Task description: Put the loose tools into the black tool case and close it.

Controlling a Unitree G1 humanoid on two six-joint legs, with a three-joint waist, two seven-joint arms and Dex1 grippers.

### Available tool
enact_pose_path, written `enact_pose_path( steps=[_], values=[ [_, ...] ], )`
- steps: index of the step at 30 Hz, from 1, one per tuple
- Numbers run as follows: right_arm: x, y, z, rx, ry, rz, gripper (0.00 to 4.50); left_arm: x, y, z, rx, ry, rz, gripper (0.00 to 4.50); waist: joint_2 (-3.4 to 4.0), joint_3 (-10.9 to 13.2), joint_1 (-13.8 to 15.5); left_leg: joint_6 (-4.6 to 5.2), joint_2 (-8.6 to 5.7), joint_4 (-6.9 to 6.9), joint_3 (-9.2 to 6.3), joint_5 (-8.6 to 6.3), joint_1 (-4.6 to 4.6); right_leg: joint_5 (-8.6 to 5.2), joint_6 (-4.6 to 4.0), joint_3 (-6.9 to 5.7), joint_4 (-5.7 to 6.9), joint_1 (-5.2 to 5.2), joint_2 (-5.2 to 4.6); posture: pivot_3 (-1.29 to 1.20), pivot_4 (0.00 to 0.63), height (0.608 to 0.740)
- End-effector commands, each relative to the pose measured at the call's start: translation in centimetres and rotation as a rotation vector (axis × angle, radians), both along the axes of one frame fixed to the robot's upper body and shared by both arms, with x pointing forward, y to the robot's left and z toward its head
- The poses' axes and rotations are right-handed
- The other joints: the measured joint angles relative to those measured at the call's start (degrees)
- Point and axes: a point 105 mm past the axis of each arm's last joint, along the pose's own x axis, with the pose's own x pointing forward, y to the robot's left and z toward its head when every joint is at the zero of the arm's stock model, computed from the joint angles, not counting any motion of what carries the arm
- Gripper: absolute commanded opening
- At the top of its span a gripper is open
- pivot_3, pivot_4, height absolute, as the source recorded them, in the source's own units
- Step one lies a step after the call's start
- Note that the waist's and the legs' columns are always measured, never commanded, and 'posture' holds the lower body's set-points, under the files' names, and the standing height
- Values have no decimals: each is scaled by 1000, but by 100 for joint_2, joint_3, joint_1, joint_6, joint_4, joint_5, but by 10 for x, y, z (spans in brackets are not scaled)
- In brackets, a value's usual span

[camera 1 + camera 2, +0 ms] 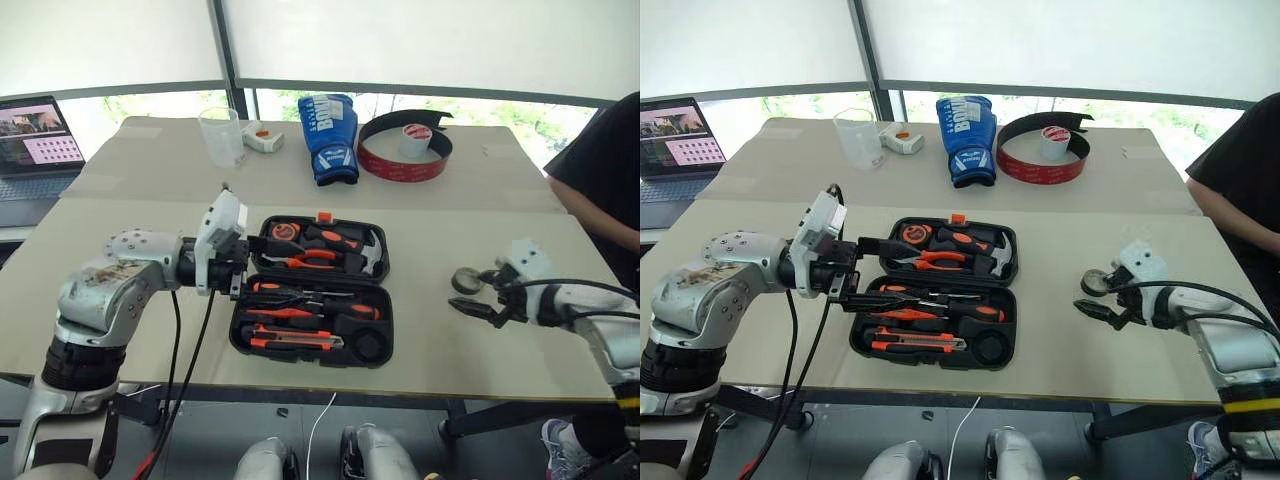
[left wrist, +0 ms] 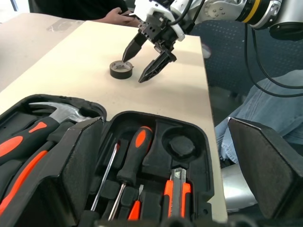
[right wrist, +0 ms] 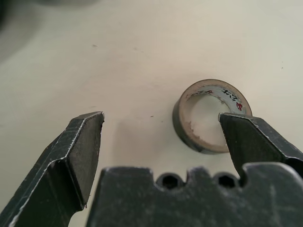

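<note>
Your black tool case [image 1: 312,290] lay wide open on the table [image 1: 450,330], in front of the robot. Two screwdrivers [image 2: 124,170] and the utility knife [image 1: 296,341] already sat in their slots in the near half, and the round slot beside them had nothing in it. The hammer [image 1: 368,255] and pliers [image 1: 305,262] lay in the far half. Your small dark tape roll [image 3: 208,116] was on the table, well to the right of the case. Your right gripper [image 1: 478,296] hovered right at the roll with its jaws wide open, one fingertip over the roll's edge, not squeezing it. Your left gripper [image 1: 262,268] hung at the left side of the case, jaws open and holding nothing. A blue boxing glove [image 1: 328,135] lay farther back.
</note>
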Motion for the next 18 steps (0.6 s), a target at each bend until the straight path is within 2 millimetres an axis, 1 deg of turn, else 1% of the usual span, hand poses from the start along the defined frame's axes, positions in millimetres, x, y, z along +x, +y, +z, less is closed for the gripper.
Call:
enact_pose_path(
  steps=[1, 3, 4, 8, 9, 11, 12, 13, 15, 17, 18],
  values=[
    [6, 0, 0, -19, -9, 21, 4106, -4, 1, 3, 14, -64, 2, 4500, 0, 0, 3, 0, 0, 0, 0, 0, 0, 0, 0, -1, -1, 0, 0, 0, 150, 727],
    [6, 3, -5, -19, 3, 42, 3618, -4, 3, 0, 25, -70, 5, 4500, 0, 0, 4, 0, 0, 2, 0, 0, 0, 0, 0, -1, 0, 1, -2, 0, 150, 727],
    [6, 5, -6, -21, 4, 53, 3140, -4, 3, -2, 28, -72, 7, 4500, 0, 0, 5, 0, 0, 3, 0, 0, 1, 0, 0, -1, 0, 2, -2, 0, 150, 727],
    [8, 9, -6, -23, -14, 69, 1764, -4, 5, -6, 38, -76, 9, 4500, 0, 0, -4, 0, 1, 3, -1, 0, 2, 0, 0, -1, 0, 2, -2, 0, 150, 727],
    [10, 9, -5, -30, -29, 69, 1469, -4, 5, -8, 45, -76, 5, 4500, 0, 0, -12, 0, 1, 2, -1, 0, 2, 0, 0, 0, 1, 2, -2, 0, 150, 727],
    [10, 10, -3, -35, -49, 80, 690, -5, 6, -12, 62, -79, -5, 4500, 1, 0, -19, -1, 1, 2, 0, 0, 3, 0, 0, 1, 3, 2, -2, 0, 150, 727],
    [10, 13, 0, -35, -62, 93, 426, -5, 6, -14, 73, -82, -12, 4500, 1, -1, -21, -1, 1, 2, 0, 0, 3, 0, 0, 0, 4, 2, -2, 0, 150, 727],
    [9, 19, 9, -24, -86, 129, 79, -7, 7, -17, 93, -85, -22, 4500, 1, -1, -27, -1, 1, 2, 0, 0, 4, 0, 0, 1, 5, 2, -2, 0, 150, 727],
    [-1, 47, 36, 40, -132, 267, 33, -11, 10, -26, 143, -84, -54, 4500, 4, 1, -38, -3, 2, 2, -1, 0, 2, 0, 0, -1, 5, 0, -2, 0, 150, 727],
    [-12, 68, 51, 92, -142, 373, 33, -14, 13, -31, 173, -91, -73, 4500, 12, 4, -57, -4, 2, -2, 0, 1, 1, 0, 0, 2, 6, -6, -1, 0, 150, 727],
    [-25, 86, 60, 126, -135, 466, 33, -15, 14, -33, 184, -92, -83, 4500, 13, 5, -56, -4, 2, -3, 0, 1, 1, -1, -1, 2, 7, -6, -1, 0, 150, 727]
  ],
)
